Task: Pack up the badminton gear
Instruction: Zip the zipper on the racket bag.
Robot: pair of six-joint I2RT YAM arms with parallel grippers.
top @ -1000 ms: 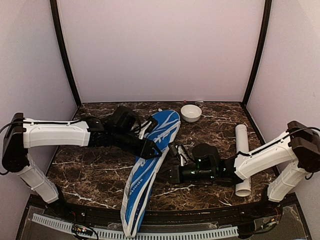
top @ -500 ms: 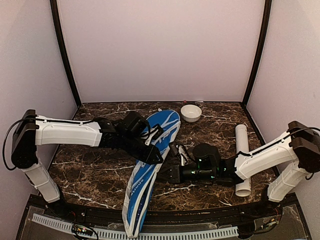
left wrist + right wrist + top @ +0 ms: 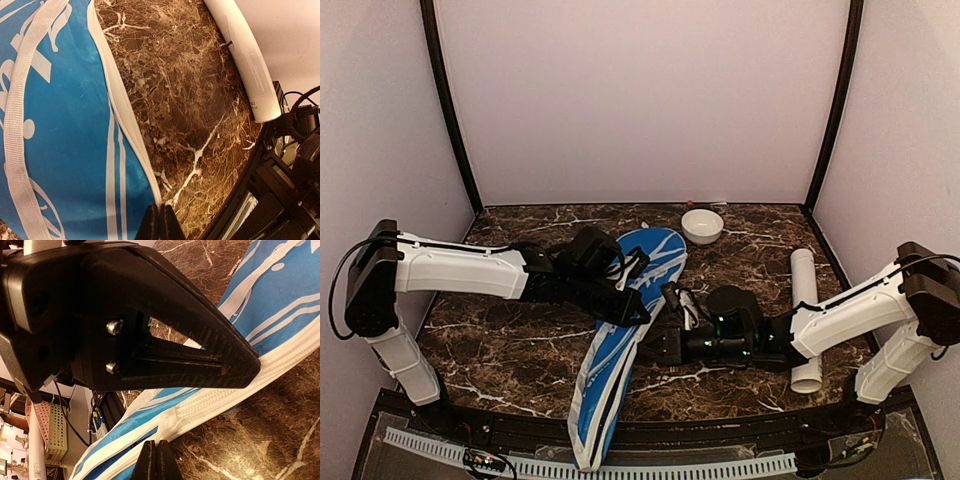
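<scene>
— Under both arms, what is the biggest thing?
— The dark brown marbled tabletop (image 3: 510, 350), closed in by pale walls on three sides.
— And on it?
— The racket cover (image 3: 615, 350), blue with white trim and a white strap. It lies slantwise down the middle, its right edge raised off the table. Its broad rounded end points toward the back wall, and its narrow end reaches over the near edge between the two arm bases.
— Where is the long white tube (image 3: 804, 275)?
— It lies on the right side, well apart from the cover, running front to back. The right forearm crosses over its near half.
— Now the left hand (image 3: 638, 312).
— It reaches in from the left across the cover to its right edge, about halfway along. Seen from the left wrist, its fingers (image 3: 150, 227) are pressed together on the cover's white trim, which runs straight into them.
— The right hand (image 3: 650, 350)?
— It comes in low from the right and meets the same edge just nearer the front. Its fingers are closed tight, tips against the white zip border. Whether any cloth is caught between them I cannot tell.
— Do the two hands touch?
— They are close together; contact I cannot judge.
— Smallest thing?
— The small white bowl (image 3: 702, 225), upright near the back wall, just beyond the cover's broad end and not touching it.
</scene>
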